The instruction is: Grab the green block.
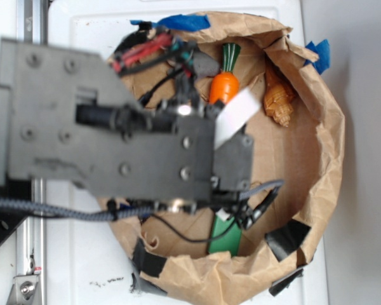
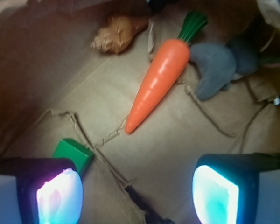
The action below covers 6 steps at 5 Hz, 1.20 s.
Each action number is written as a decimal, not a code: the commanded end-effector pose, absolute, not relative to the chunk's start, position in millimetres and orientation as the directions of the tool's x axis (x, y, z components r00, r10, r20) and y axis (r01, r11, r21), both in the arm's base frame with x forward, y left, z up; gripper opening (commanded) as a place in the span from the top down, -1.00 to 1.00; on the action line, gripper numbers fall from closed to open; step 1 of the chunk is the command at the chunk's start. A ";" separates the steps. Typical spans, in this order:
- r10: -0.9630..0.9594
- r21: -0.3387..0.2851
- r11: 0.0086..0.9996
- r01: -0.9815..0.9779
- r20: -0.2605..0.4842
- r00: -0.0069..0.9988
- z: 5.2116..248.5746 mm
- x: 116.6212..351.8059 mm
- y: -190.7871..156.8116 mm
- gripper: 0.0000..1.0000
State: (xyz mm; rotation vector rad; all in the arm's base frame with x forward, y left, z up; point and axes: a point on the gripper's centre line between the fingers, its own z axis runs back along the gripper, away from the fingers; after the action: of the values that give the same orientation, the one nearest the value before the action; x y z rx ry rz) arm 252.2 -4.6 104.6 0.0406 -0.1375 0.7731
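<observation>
While the green block [image 2: 73, 153] lies flat on the brown paper floor of the bag [image 1: 317, 190], nothing has hold of it yet; this looks like the approach step. In the wrist view only one corner of it shows, tucked just behind the gripper's [image 2: 137, 189] lower-left finger pad, plain mid-green with smooth faces and crisp edges. The jaws stand wide apart with nothing between them but bare paper. To my eye the next move calls for shifting the gripper sideways toward that pad until the block sits between the fingers, then lowering and closing. A raised paper edge [image 2: 102, 140] runs right past the block. Farther off lie the orange carrot [image 2: 159, 81], a grey toy [image 2: 217, 70] and a tan lump [image 2: 115, 33].
</observation>
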 end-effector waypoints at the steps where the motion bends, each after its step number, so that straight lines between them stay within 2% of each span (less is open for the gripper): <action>1: 0.724 -0.081 0.687 -0.722 0.170 0.669 80.7 252.3 -24.2 -1.00; 2: 0.780 -0.117 0.622 -0.774 0.168 0.602 70.7 266.4 -30.1 -1.00; 4: 0.812 -0.116 0.581 -0.805 0.151 0.564 55.6 299.5 -41.8 -1.00; 5: 0.834 -0.134 0.552 -0.823 0.099 0.543 55.6 307.8 -42.5 -1.00; 6: 0.777 -0.120 0.622 -0.774 -0.021 0.629 37.7 304.8 -57.3 -1.00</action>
State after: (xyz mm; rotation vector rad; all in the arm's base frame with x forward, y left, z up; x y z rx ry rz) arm 297.1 -56.2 28.2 -0.0869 -0.0049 0.8839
